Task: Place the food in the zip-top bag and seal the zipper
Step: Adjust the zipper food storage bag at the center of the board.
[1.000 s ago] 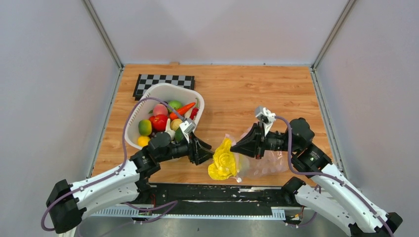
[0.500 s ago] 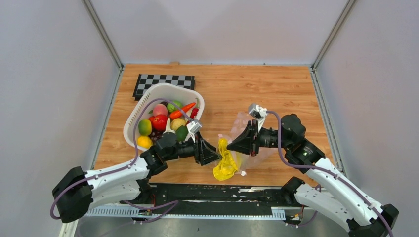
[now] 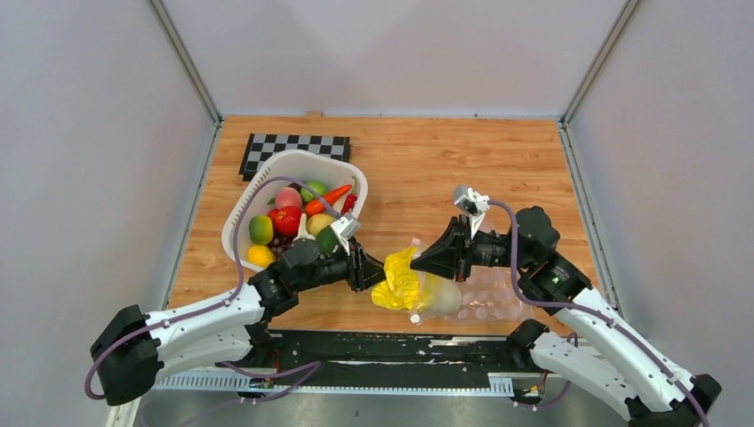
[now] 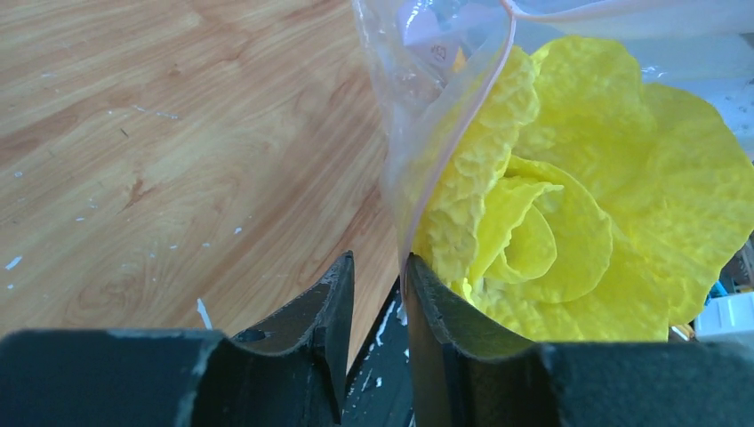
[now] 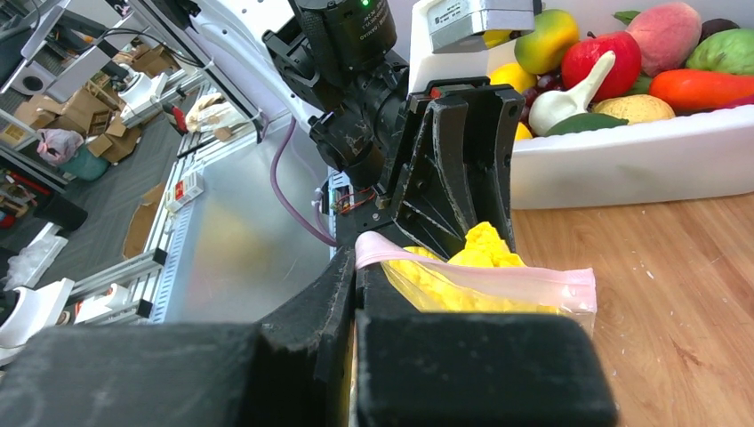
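The yellow-leaved cabbage sits partly in the mouth of the clear zip-top bag, which lies near the table's front edge. My right gripper is shut on the bag's pink zipper, and the strip comes out from between its fingers. My left gripper is just left of the cabbage. Its jaws stand a narrow gap apart, with the bag's rim running down to the right fingertip. The other food, such as a tomato and a carrot, lies in the basket.
The white slotted basket stands at the left, behind my left arm. A checkerboard mat lies behind it. A black rail runs along the table's near edge, just in front of the bag.
My left jaws have narrowed. The right gripper has stayed almost where it was, still shut on the bag. The cabbage now lies at the bag's mouth.
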`<state>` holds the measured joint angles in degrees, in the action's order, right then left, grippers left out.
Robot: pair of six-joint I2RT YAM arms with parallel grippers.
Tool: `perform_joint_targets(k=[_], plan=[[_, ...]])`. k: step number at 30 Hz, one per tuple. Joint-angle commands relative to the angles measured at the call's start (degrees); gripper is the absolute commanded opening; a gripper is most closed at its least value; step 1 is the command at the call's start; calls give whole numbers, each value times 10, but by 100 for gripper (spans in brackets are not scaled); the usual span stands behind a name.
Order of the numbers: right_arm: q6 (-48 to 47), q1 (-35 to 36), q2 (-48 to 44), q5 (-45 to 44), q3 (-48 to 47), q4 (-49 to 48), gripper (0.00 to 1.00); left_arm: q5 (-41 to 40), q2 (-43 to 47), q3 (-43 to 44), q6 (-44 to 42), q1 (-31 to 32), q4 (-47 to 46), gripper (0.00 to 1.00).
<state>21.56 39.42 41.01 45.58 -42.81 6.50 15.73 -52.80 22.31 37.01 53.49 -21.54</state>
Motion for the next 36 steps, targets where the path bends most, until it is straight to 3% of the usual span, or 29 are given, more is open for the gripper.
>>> perform_joint_targets(k=[1,3,7,12,19,27,36], plan=[[13,1,1,19,-20,-55,0,-12,4,20,-10,2,-15,38],[15,0,3,23,-18,-57,0,6,-8,21,-5,2,-48,47],[17,0,0,11,-14,-58,0,72,-60,33,9,3,-96,50],[20,0,1,9,-13,-60,0,60,-85,32,17,13,-108,32],[7,0,13,-24,-14,-31,0,-25,-16,68,-33,18,26,3],[-17,0,55,-151,-80,145,1,-119,50,204,-96,18,239,0],[-10,12,85,-364,-198,359,0,-156,26,306,-110,18,365,0]])
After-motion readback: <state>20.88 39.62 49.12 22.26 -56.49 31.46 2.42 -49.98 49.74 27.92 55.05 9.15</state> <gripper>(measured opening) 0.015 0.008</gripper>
